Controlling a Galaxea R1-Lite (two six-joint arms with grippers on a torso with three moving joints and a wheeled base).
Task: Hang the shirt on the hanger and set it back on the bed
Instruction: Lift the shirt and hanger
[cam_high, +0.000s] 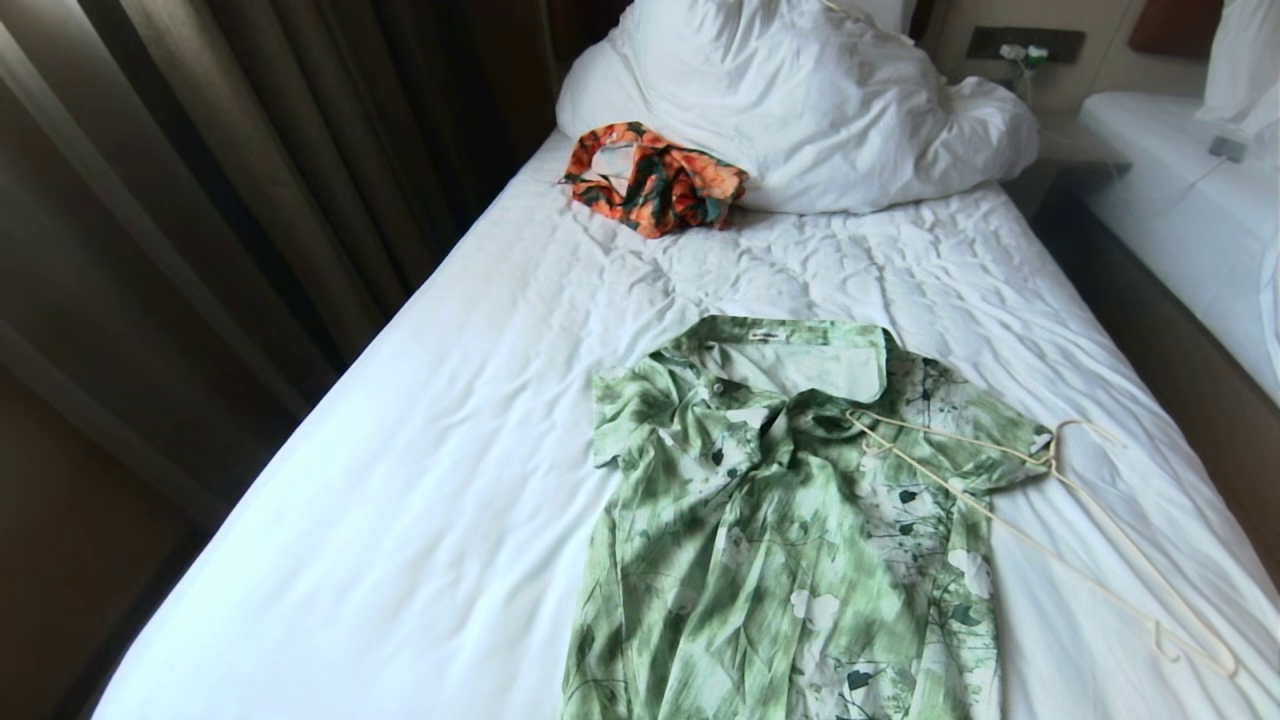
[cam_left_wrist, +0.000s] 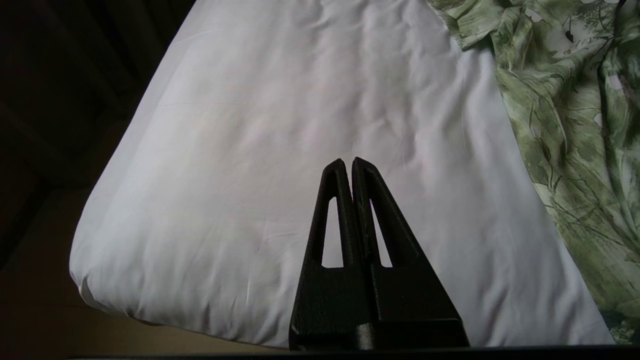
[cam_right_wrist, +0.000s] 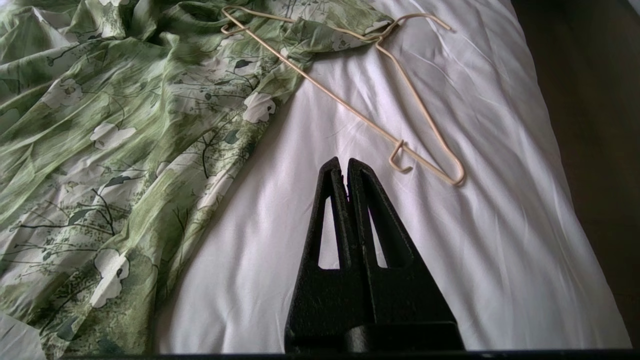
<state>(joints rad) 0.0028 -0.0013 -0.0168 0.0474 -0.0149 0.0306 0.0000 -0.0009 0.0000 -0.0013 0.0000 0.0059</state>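
The bed (cam_high: 420, 480) carries shirt (cam_high: 780, 540), hanger (cam_high: 1090, 520), pillows (cam_high: 800, 100).

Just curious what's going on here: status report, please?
Both end effectors, left and right, shut, empty. Shirt flat on bed; hanger partly atop it. Nothing blocking.

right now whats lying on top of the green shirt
One end of the cream wire hanger rests on the green floral shirt, across its sleeve near the collar; the rest lies on the bed sheet. Whatever lies under the shirt is covered.
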